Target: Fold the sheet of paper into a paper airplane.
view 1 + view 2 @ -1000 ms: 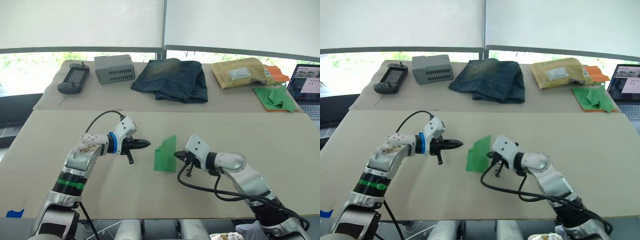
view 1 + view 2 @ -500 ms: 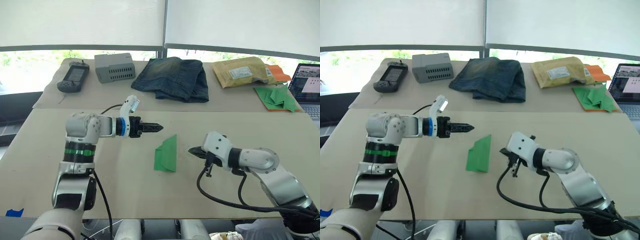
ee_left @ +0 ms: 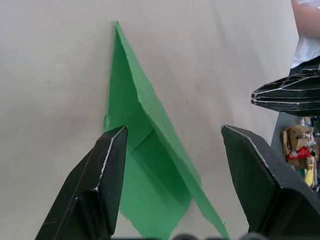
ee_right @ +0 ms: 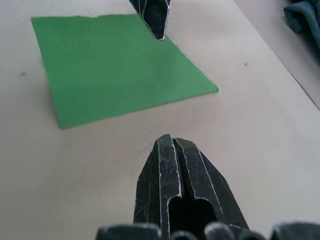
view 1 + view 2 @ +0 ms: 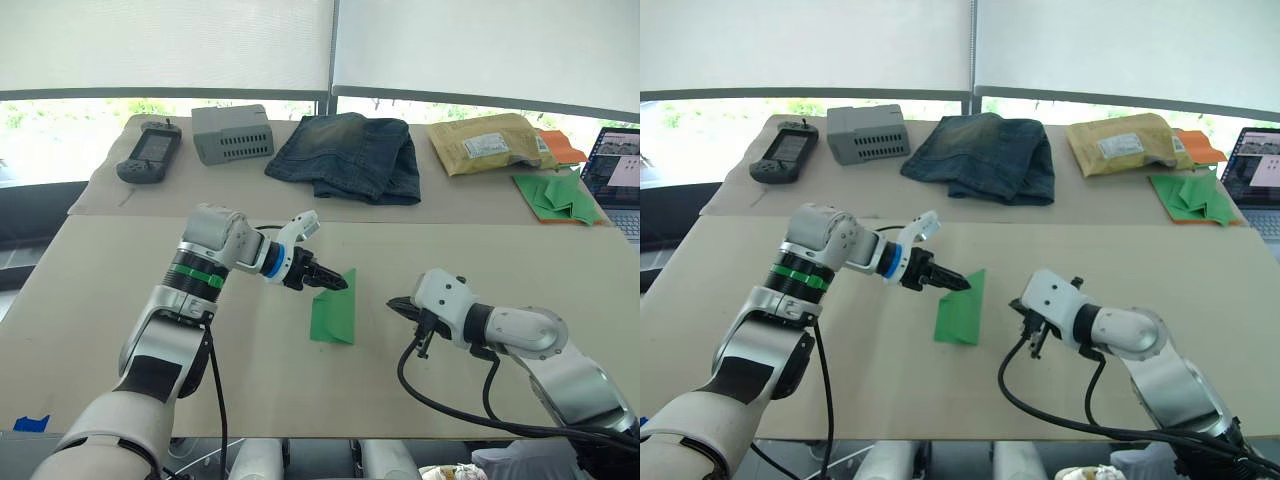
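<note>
You're hovering the left gripper (image 5: 335, 283), jaws spread wide and empty, right at the far tip of the paper (image 5: 334, 311) lying lengthwise toward you on the table (image 5: 480, 250), while the right gripper (image 5: 397, 303), pinched closed on nothing, is sitting farther off beside it.

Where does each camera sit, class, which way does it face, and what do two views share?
Left eye view: on the head, looking forward and down at the table; both arms show.
Right eye view: its stereo twin, same scene.
Left wrist view: looks along the open left gripper onto the folded sheet of paper.
Right wrist view: looks along the shut right gripper across the table.
Shared: both wrist views show the green paper, and each catches the other gripper's black tip.
</note>
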Controlling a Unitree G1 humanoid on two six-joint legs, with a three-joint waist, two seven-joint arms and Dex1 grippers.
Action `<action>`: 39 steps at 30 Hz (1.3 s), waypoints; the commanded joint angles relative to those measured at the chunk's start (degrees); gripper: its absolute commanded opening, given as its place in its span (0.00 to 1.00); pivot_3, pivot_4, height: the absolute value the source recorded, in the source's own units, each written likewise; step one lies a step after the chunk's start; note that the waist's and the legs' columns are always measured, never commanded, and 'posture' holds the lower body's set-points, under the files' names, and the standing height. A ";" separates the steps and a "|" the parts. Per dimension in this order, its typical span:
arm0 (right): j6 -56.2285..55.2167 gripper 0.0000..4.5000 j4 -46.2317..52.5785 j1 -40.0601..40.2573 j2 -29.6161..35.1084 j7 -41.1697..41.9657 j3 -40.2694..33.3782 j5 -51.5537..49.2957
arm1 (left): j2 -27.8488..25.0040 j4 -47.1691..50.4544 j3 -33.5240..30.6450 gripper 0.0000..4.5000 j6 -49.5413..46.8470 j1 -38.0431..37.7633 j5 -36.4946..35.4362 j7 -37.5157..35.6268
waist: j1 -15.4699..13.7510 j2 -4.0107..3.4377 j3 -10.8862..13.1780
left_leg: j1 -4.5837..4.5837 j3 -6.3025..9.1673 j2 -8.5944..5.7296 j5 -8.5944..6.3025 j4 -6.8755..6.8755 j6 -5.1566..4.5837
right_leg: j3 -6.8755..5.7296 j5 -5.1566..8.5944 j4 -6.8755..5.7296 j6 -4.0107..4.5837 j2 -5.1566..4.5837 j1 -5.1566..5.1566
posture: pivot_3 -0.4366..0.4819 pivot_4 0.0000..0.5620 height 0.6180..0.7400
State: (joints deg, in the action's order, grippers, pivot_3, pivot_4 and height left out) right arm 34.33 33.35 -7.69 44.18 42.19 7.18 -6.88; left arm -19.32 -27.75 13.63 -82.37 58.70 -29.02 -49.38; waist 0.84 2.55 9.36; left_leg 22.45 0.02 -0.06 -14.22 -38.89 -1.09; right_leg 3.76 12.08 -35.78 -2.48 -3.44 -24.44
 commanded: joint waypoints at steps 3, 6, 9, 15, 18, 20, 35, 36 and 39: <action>0.47 0.00 2.33 0.29 0.54 -0.98 -3.25 -0.21 | 2.54 -5.14 -3.59 0.30 -2.95 3.14 0.40 3.04 | 0.08 0.02 0.01 | -0.01 0.01 0.01 0.00 0.00 0.00 | 0.00 0.00 -0.03 0.00 0.02 -0.01 | 0.48 0.27 0.91; -0.47 0.00 1.27 0.43 1.53 -0.76 -3.42 0.63 | 4.01 -7.68 -8.37 0.09 -4.71 3.92 0.19 6.04 | 0.05 0.02 0.01 | -0.01 0.02 0.02 0.00 0.00 0.00 | -0.01 0.00 -0.06 -0.01 0.04 -0.03 | 0.48 0.27 0.91; -0.81 0.00 0.16 -0.91 1.56 -0.65 -3.34 0.44 | 5.31 -8.99 -16.75 0.00 -7.68 4.42 0.27 10.91 | 0.14 0.02 0.01 | 0.00 0.01 0.00 0.00 0.00 0.00 | 0.00 0.00 -0.04 -0.01 0.01 -0.02 | 0.48 0.27 0.91; -1.93 0.00 -1.51 -3.03 1.13 -0.02 -1.76 0.66 | 11.68 -8.39 -43.16 0.00 -9.37 4.06 1.18 30.02 | -0.08 0.02 0.02 | -0.02 0.15 0.01 0.00 0.00 0.00 | 0.01 -0.02 -0.06 -0.02 0.01 -0.03 | 0.48 0.27 0.91; -2.62 0.00 -2.71 -4.04 0.84 0.41 -1.07 0.82 | 16.46 -6.00 -54.15 0.00 -10.13 3.23 -0.66 40.90 | -0.13 0.04 0.02 | -0.04 0.36 -0.01 0.00 -0.01 0.02 | 0.05 -0.11 -0.04 -0.02 -0.05 0.00 | 0.48 0.27 0.91; -3.06 0.00 -3.55 -4.77 0.65 0.73 -0.78 1.04 | 20.71 -1.62 -59.60 0.00 -10.13 2.17 -1.49 48.29 | -0.16 0.04 0.03 | -0.03 0.39 -0.02 0.00 -0.01 0.03 | 0.05 -0.20 -0.03 0.06 -0.12 0.00 | 0.48 0.27 0.91; -4.39 0.00 -4.21 -6.82 -0.54 1.57 0.79 1.58 | 26.02 9.06 -63.31 0.62 -10.13 -5.02 -27.74 80.15 | -0.20 0.26 0.15 | -0.06 0.43 -0.09 0.03 -0.01 0.41 | 0.11 -0.40 -0.07 0.18 -0.16 0.01 | 0.48 0.27 0.91; -4.23 0.00 -3.89 -6.91 -0.97 1.58 1.16 1.36 | 23.26 8.06 -60.72 0.69 -10.13 -5.98 -31.70 80.67 | -0.19 0.26 0.15 | -0.07 0.43 -0.08 0.03 0.00 0.41 | 0.11 -0.40 -0.07 0.18 -0.18 0.02 | 0.48 0.27 0.91; -3.46 0.00 -3.41 -7.46 -2.56 1.38 2.04 0.82 | 12.54 5.30 -51.15 0.93 -10.13 -9.05 -43.46 79.56 | 0.41 0.31 0.18 | -0.09 0.41 -0.07 0.03 0.01 0.44 | 0.15 -0.45 -0.18 0.27 -0.12 -0.09 | 0.48 0.27 0.91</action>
State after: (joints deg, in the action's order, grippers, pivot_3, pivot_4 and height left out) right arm 30.98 27.91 -14.25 42.03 43.66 9.47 -5.48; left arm -1.94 -22.71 -41.90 -92.37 49.31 -65.69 30.84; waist 1.25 2.86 9.54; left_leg 22.36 0.45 -0.08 -14.19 -38.88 -0.56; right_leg 3.92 11.59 -36.06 -2.15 -3.49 -24.59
